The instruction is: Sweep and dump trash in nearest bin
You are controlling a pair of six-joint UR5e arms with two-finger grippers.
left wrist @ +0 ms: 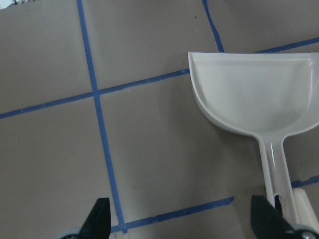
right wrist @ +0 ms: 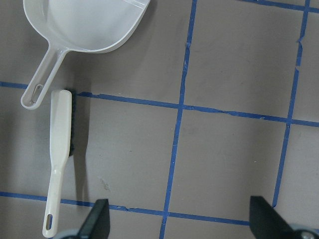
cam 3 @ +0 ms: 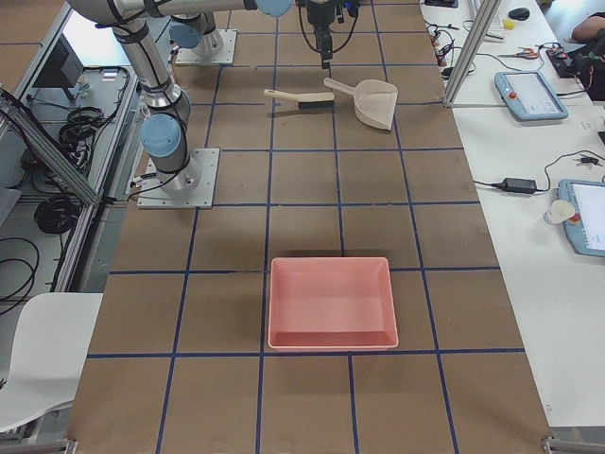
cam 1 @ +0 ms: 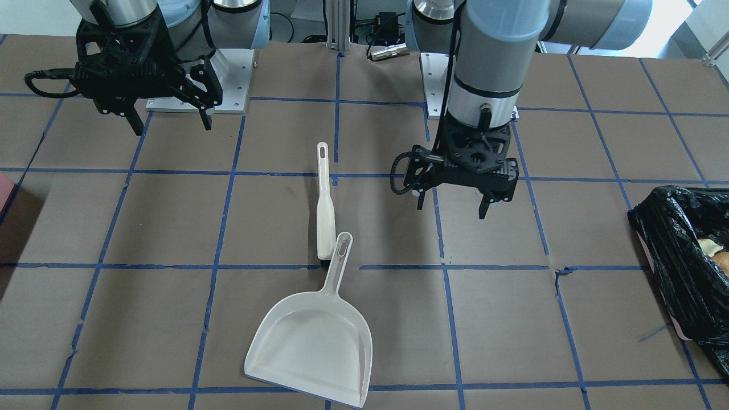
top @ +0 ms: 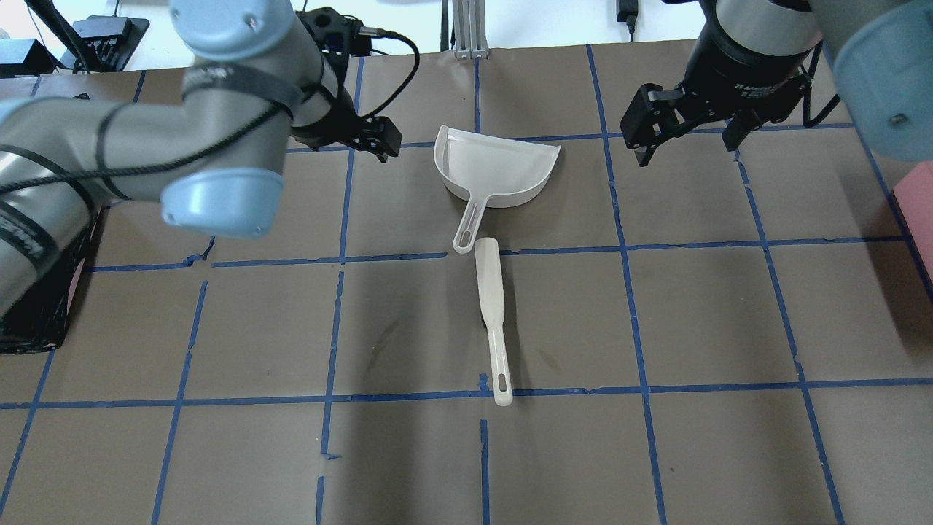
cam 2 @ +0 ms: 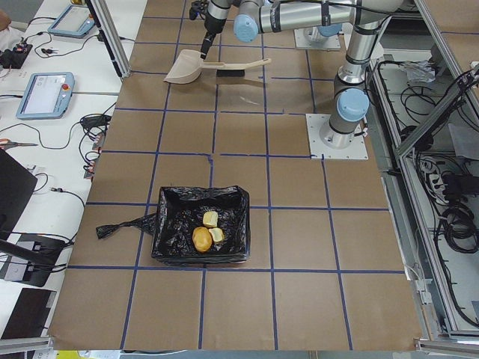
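The trash lies inside the bin (cam 2: 200, 233): two pale chunks (cam 2: 210, 219) and a tan-orange lump (cam 2: 201, 239) on the black bag. The bin (cam 1: 678, 256) sits at the table end on my left. A cream dustpan (top: 496, 164) lies empty at mid-table, and the cream brush (top: 492, 313) lies by its handle. My left gripper (cam 1: 451, 209) hovers open beside the dustpan (left wrist: 254, 89), holding nothing. My right gripper (top: 685, 149) hangs open and empty on the other side; its wrist view shows dustpan (right wrist: 84, 22) and brush (right wrist: 60, 149).
A pink tray (cam 3: 331, 303) stands empty at the table end on my right. The table (top: 408, 452) is brown with a grid of blue tape. Benches with tablets and cables (cam 2: 45, 93) run along the far side.
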